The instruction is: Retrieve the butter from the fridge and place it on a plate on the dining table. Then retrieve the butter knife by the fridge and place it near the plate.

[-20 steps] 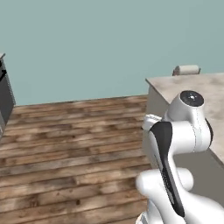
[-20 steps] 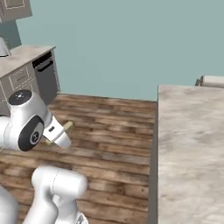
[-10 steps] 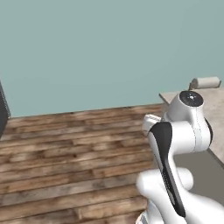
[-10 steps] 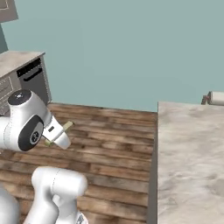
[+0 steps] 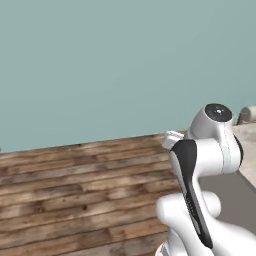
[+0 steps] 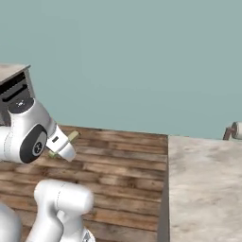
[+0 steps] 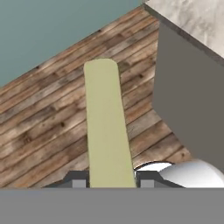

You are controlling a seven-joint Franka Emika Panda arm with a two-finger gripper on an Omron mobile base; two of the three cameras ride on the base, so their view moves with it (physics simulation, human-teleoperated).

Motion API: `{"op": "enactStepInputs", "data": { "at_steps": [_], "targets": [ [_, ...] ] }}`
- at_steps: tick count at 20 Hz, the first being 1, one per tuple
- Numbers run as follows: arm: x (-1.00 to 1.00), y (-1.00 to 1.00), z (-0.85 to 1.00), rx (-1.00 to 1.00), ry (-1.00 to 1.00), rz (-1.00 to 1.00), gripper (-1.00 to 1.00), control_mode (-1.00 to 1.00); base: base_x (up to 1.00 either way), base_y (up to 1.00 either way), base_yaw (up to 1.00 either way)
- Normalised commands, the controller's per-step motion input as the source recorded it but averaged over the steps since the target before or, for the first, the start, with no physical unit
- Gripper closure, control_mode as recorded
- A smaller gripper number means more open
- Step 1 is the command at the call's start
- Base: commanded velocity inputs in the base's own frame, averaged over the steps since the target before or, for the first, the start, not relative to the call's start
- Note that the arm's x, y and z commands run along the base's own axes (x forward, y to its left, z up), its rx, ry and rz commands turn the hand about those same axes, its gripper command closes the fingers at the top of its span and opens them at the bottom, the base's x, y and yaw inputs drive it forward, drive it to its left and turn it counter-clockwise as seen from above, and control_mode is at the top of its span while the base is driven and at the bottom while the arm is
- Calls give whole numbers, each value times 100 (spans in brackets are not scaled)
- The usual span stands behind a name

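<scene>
Gripping a long, flat, pale yellow-green strip with a rounded far end (image 7: 106, 127), the gripper (image 7: 108, 180) has its two small dark finger tips (image 7: 75, 179) pressed against either side of that strip's middle, so the pincer is closed on it. From the hand view the strip runs straight away from the fingers over the brown wooden plank floor (image 7: 52, 118); whether it is the butter or the butter knife cannot be told from its plain, unmarked surface. In the right base view its pale end (image 6: 71, 137) pokes out past the white hand of the arm (image 6: 28, 137), well above the floor and left of the dining table. The beige-grey marbled stone top of the dining table (image 6: 203, 189) fills the lower right of that view, and its corner and grey side panel (image 7: 188, 100) stand to the right in the hand view. A small pale roll-like object (image 6: 235, 131) sits at the table's far edge, too small to identify. A dark-fronted appliance under a counter (image 6: 16, 90) stands at the far left against the plain teal wall (image 5: 115, 65). No brand, label or writing is readable on any surface.
</scene>
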Motion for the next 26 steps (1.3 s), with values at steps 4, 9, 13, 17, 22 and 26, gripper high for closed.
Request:
{"op": "enactStepInputs", "data": {
  "at_steps": [4,9,13,17,22,26],
  "targets": [
    [0,0,0,0,0,0,100,100,100,47,-20],
    [0,0,0,0,0,0,100,100,100,69,-27],
    [0,0,0,0,0,0,100,100,100,83,-36],
    [0,0,0,0,0,0,100,100,100,70,-52],
    [0,0,0,0,0,0,100,100,99,52,-65],
    [0,0,0,0,0,0,100,100,97,53,-69]
  ]
}}
